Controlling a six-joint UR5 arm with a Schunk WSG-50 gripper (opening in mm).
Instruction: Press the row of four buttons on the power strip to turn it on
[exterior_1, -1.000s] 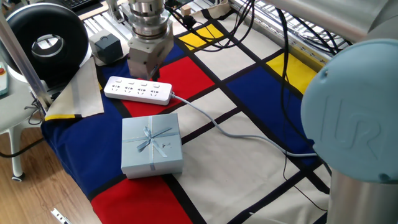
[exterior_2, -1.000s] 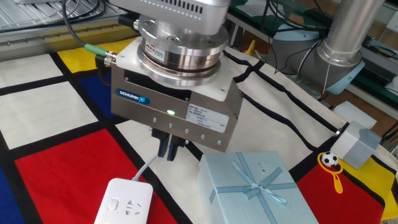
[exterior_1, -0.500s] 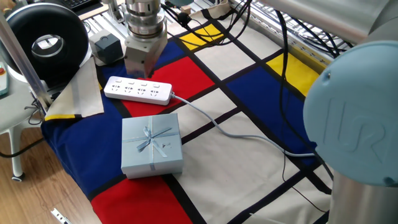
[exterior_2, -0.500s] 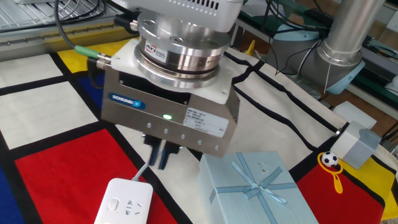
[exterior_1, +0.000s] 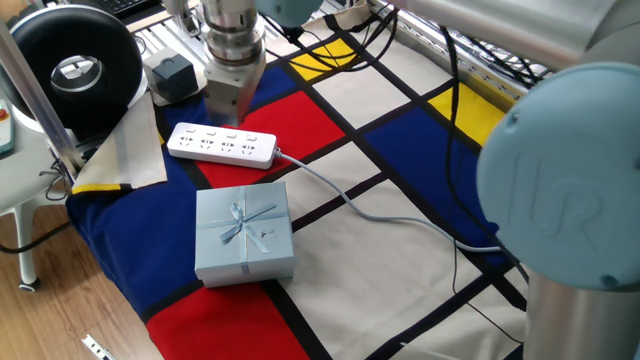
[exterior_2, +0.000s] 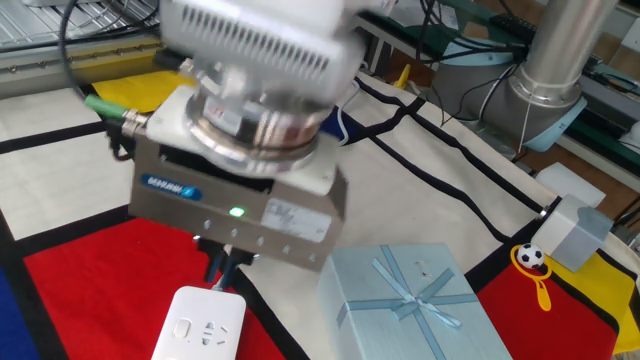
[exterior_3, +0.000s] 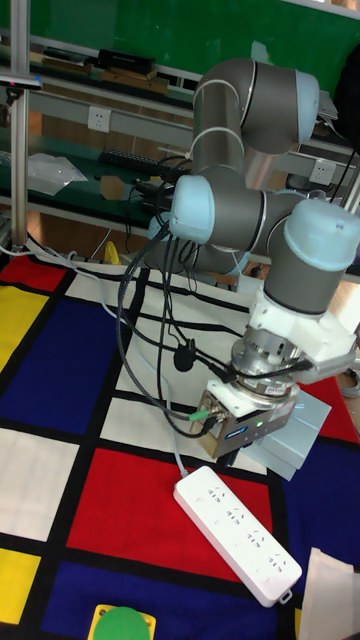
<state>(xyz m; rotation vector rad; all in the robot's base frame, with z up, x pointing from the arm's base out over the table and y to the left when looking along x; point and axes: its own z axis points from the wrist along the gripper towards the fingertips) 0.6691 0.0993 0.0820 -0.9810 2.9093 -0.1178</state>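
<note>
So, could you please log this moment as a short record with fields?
power strip: flat on the red and blue cloth, near the gift box
cable: pale grey, runs from the strip across the cloth
tool: just above one end of the strip; finger state unclear
gift box: pale blue, ribboned, closed

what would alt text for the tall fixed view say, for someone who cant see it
A grey UR5 arm holds its gripper just above the cable end of a white power strip lying diagonally on a red panel of a red, blue, yellow and white checked cloth. A pale blue gift box sits partly hidden behind the gripper.
</note>
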